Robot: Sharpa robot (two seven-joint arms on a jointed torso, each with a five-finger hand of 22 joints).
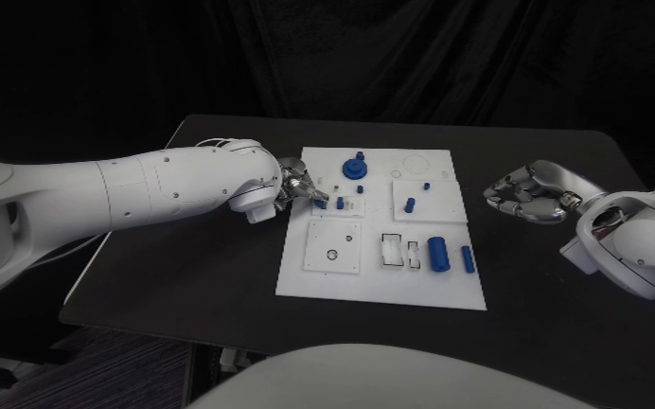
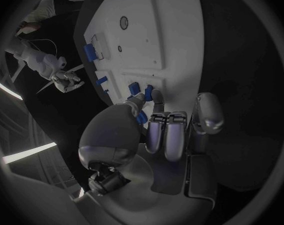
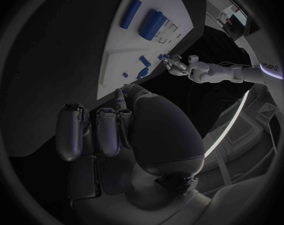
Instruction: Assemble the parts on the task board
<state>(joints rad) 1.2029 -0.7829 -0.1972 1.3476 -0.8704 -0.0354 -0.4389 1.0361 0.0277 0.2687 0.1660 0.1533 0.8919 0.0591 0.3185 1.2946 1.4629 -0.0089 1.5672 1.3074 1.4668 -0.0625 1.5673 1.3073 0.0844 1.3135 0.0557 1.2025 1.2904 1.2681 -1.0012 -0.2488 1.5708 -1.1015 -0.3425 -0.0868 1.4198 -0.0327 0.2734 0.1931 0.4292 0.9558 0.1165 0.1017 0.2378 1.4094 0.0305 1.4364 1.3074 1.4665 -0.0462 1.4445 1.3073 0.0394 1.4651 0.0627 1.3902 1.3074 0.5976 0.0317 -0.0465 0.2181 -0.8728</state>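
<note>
Head view shows us the white task board point(image 1: 317, 272) lying in the middle of the black table point(image 1: 164, 276). Our left hand point(image 1: 300, 189) reaches over the board's left edge, its fingertips pinching a small blue part point(image 1: 321, 204) just above the board, beside a second small blue part point(image 1: 340, 204). In the left wrist view we see that same blue part point(image 2: 142, 117) caught between the fingertips point(image 2: 158, 105). A large blue cylinder point(image 1: 438, 253) and a slimmer blue peg point(image 1: 467, 258) lie side by side near the board's right edge, and a round blue knob point(image 1: 355, 168) stands near its far edge. Our right hand point(image 1: 530, 193) hovers above the table just right of the board, fingers curled inward around nothing. We can read no writing on the board or parts.
</note>
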